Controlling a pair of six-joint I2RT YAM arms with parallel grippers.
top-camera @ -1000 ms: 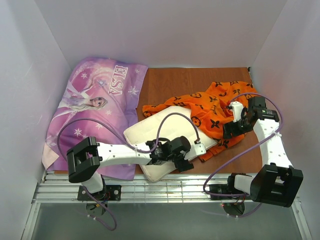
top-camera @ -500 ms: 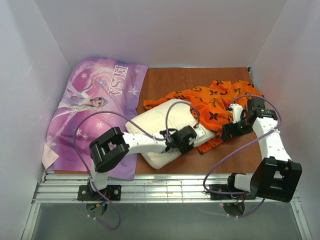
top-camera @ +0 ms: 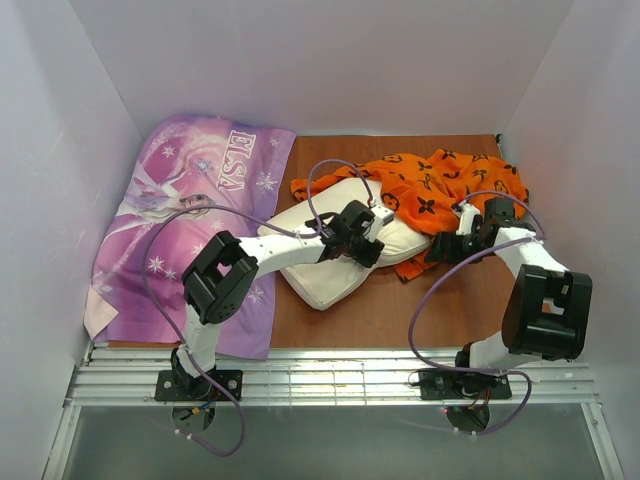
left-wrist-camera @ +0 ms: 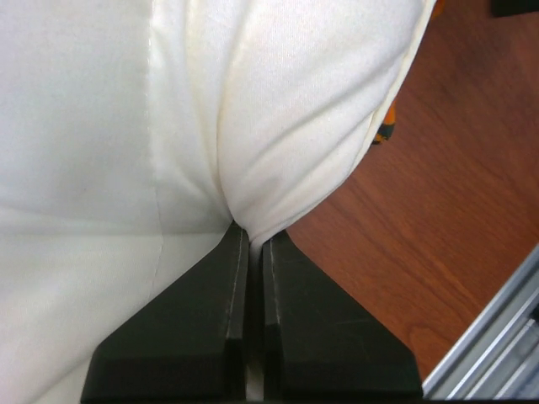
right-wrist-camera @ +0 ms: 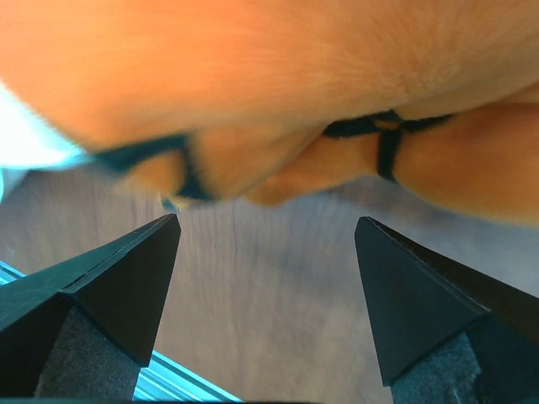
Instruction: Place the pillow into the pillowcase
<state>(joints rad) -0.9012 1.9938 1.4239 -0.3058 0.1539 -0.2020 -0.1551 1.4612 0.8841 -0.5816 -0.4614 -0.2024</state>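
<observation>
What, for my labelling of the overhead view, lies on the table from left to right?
purple Elsa-print fabric → cream pillow → orange pillowcase

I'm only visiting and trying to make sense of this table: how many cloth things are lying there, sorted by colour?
Cream-white: 1, the pillow
Orange with black motifs: 1, the pillowcase
Purple: 1, the ELSA print fabric
Total: 3
</observation>
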